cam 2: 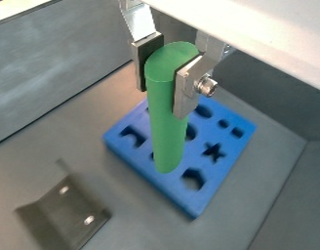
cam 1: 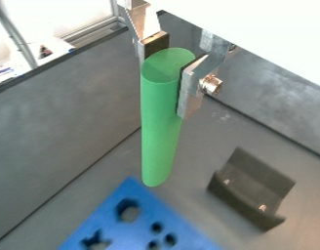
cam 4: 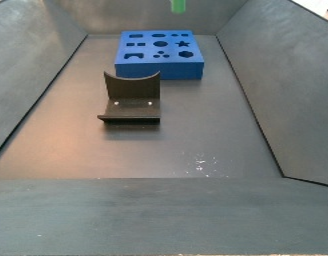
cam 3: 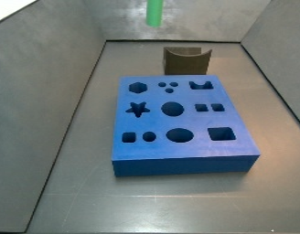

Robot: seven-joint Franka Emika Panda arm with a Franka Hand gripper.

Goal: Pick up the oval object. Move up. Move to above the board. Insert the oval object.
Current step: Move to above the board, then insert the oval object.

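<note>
The gripper (cam 1: 171, 61) is up high over the floor, its two silver fingers (cam 2: 189, 76) clamped on the upper end of the oval object (cam 1: 159, 122). That green rod hangs straight down from the pads, its rounded lower end free in the air, touching nothing. In both side views only the bottom tip of the rod (cam 3: 154, 11) pokes in at the upper edge of the picture; the gripper itself is out of sight there.

Below it, the board (cam 3: 181, 122) lies flat on the grey floor, cutouts facing up. In a wrist view the rod's lower end overlaps the board (cam 2: 189, 146) in the picture, near a hexagonal hole at its edge, but it plainly sits well above the foam. There is open air all around the rod.

The fixture (cam 4: 129, 96) stands on the floor just beside one short side of the board, apart from it. The grey walls (cam 3: 61, 101) slope up on all sides, well apart from the board, with bare floor (cam 4: 167, 150) between.
</note>
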